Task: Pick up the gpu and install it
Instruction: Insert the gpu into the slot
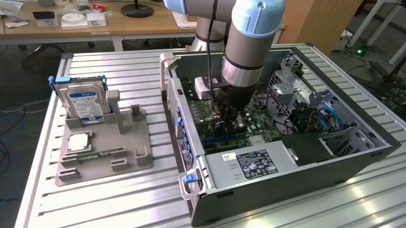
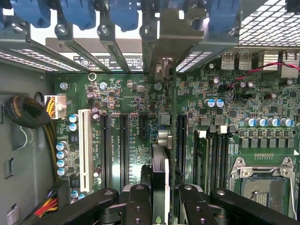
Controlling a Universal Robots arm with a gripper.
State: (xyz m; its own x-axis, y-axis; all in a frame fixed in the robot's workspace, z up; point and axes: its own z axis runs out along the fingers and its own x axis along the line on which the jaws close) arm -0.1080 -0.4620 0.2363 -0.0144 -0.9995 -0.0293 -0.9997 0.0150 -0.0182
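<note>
**GPU held edge-on over the motherboard**

While the gpu [image 2: 159, 180] stands on its thin edge between the fingers [image 2: 138, 206] in the wrist view, it hangs just above the green motherboard [image 2: 136, 103], in line with the black expansion slots [image 2: 124, 145] beside the long white slot [image 2: 85, 150]. The hand [image 2: 161, 206] is partly closed, its fingers pressed against both faces of the card. Whether the card's lower edge already touches a slot cannot be told.

From the exterior view, the hand [image 1: 231, 124] reaches down inside the open computer case [image 1: 355, 156], the arm [image 1: 248, 42] rising above it. A power supply [image 1: 250, 164] sits at the near end of the case. Well apart, toward the exterior view's left, a grey parts holder [image 1: 104, 152] rests on the slatted metal surface [image 1: 114, 204], carrying a hard drive [image 1: 85, 104] standing upright.
</note>
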